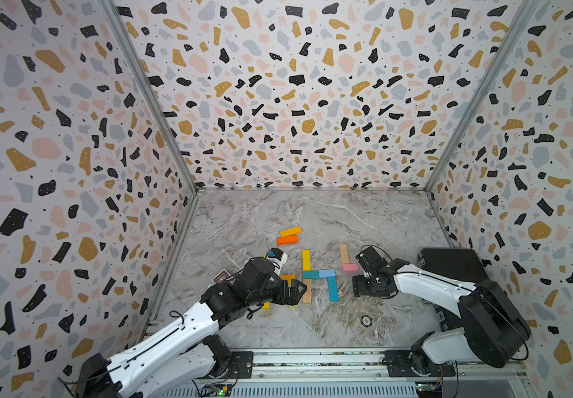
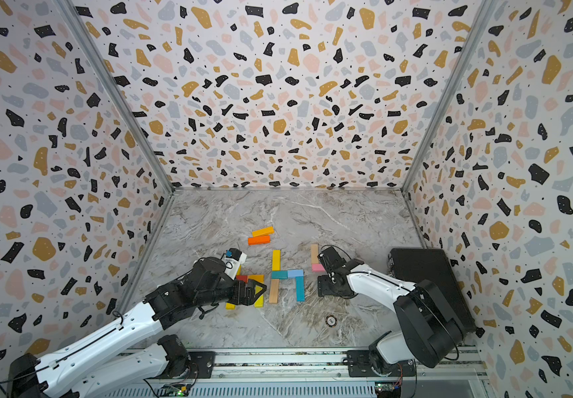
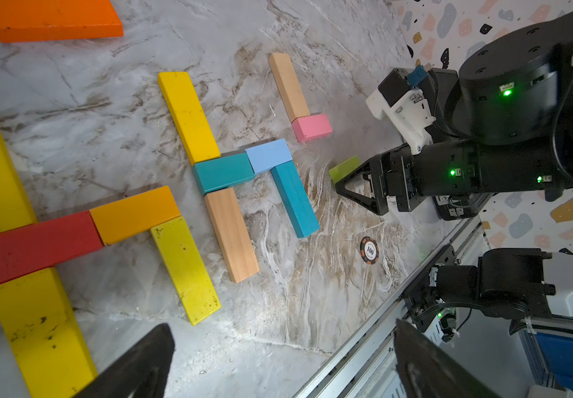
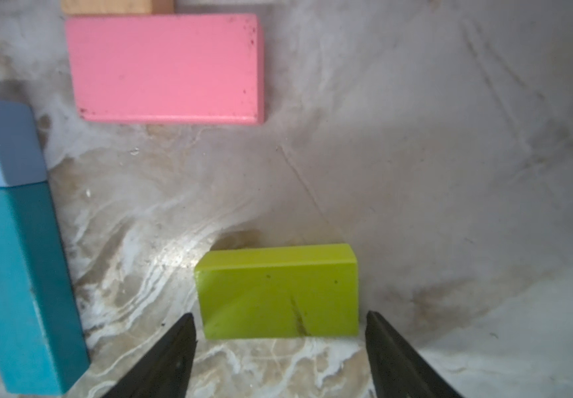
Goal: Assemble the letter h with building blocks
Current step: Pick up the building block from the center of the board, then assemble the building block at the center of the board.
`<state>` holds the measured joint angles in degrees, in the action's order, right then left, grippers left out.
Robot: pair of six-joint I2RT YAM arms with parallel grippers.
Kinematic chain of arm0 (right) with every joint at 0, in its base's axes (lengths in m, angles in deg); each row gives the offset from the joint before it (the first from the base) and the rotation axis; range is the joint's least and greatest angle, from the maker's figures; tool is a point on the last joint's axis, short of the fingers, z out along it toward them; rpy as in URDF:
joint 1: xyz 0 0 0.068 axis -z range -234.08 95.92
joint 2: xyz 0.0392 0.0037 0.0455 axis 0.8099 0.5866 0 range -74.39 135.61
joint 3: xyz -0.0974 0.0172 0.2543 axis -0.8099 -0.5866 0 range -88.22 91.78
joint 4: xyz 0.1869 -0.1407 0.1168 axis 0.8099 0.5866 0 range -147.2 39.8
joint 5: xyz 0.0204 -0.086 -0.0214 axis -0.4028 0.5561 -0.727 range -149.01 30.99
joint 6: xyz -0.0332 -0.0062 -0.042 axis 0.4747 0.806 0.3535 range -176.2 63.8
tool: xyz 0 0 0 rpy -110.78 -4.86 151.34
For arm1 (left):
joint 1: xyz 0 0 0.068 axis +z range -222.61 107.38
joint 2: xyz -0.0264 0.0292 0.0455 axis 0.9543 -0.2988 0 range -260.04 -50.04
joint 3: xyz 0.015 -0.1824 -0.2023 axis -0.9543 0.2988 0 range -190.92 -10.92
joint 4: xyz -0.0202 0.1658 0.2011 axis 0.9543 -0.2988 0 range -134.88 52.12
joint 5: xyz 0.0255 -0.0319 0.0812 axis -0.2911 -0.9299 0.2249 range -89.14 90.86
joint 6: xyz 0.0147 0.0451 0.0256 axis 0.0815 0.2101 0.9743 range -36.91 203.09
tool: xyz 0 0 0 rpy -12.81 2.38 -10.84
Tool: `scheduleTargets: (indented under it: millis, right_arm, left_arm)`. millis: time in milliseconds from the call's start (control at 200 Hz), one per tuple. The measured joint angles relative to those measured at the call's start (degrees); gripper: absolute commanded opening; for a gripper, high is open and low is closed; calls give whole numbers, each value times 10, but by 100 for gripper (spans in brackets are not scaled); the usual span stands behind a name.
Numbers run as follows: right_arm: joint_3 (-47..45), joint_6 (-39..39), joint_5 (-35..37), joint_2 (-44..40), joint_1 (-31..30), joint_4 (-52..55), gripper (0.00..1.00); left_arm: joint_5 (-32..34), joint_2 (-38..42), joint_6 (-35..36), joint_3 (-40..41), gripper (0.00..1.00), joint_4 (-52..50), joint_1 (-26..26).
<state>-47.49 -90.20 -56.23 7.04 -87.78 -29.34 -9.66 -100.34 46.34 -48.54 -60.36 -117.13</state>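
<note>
Right gripper [image 4: 280,315]: jaws parted, one finger [image 4: 175,355] at each end of the green block [image 4: 278,293], with a sliver of table [image 4: 450,172] showing on both sides. The block lies flat and is not lifted. Both top views hide it beneath the gripper.

Left gripper [image 3: 283,327]: jaws spread wide and empty. Only its blurred fingertips [image 3: 147,361] enter the left wrist view.

Building blocks: an h [image 1: 310,274] of yellow, teal, light blue and plain wood lies at 9 o'clock of the right gripper in both top views. A second h [image 3: 37,246] of yellow, red and orange lies at 9 o'clock of the first. The left arm largely covers it from above, and the left wrist view cuts it off.

A pink block [image 1: 350,267], butted to a wooden bar [image 1: 343,253], sits at 11 o'clock of the right gripper. Two orange bars [image 1: 287,240] lie at 11 o'clock of the first h.

A small patterned item [image 1: 222,276] beside the left arm cannot be identified.

Writing: the round chip [image 3: 369,250], at 6 o'clock of the right gripper, reads "100". Its finer lettering is illegible.
</note>
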Motion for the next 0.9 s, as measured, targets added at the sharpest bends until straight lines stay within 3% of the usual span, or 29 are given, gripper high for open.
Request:
scheduleTargets:
  millis: [541, 901]
  right_arm:
    - [8, 8, 14, 18, 3, -11, 62]
    - [50, 47, 50, -18, 51, 0, 62]
  left_arm:
    - [1, 0, 0, 0, 99, 0, 2]
    - [1, 0, 0, 0, 99, -1, 2]
